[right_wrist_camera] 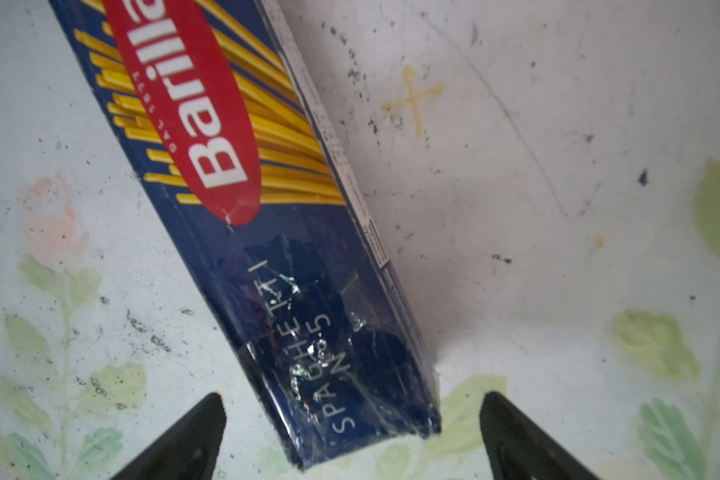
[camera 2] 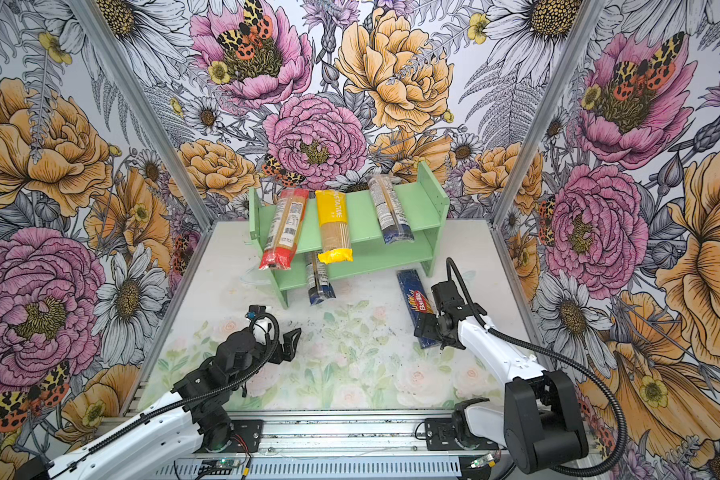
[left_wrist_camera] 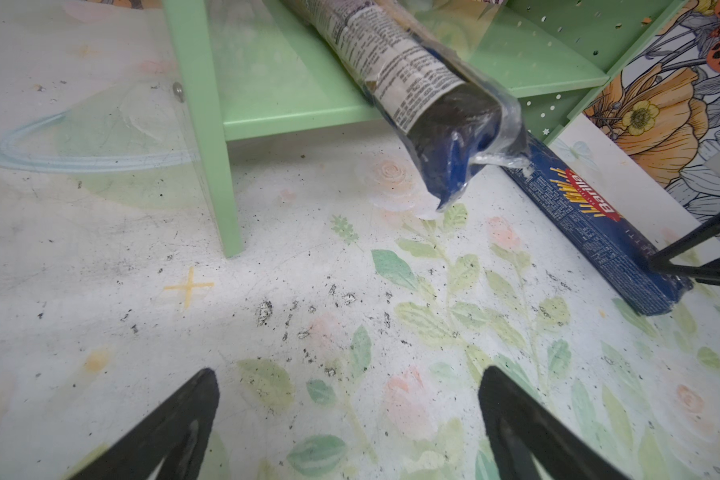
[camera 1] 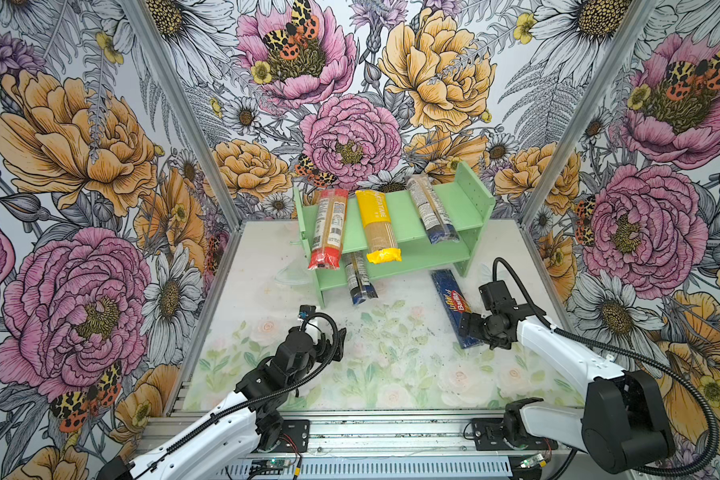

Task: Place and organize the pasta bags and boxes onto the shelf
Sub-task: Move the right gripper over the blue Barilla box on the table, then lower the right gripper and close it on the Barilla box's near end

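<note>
The mint-green shelf (camera 1: 404, 210) (camera 2: 360, 208) stands at the back of the table. Across its upper tier lie a red-ended bag (camera 1: 329, 228), a yellow bag (camera 1: 377, 226) and a blue-ended bag (camera 1: 431, 208), all overhanging the front. Another blue-ended bag (camera 1: 360, 280) (left_wrist_camera: 433, 95) pokes out of the lower tier. The dark blue Barilla box (camera 1: 452, 299) (right_wrist_camera: 267, 249) lies flat on the table in front of the shelf's right leg. My right gripper (camera 1: 469, 332) (right_wrist_camera: 352, 399) is open, its fingers either side of the box's near end, apart from it. My left gripper (camera 1: 338, 340) (left_wrist_camera: 350, 374) hangs open and empty over the table.
A clear curved plastic piece (left_wrist_camera: 100, 137) lies on the table by the shelf's left leg. Floral walls close in the left, back and right sides. A metal rail (camera 1: 371, 432) carrying both arm bases runs along the front edge.
</note>
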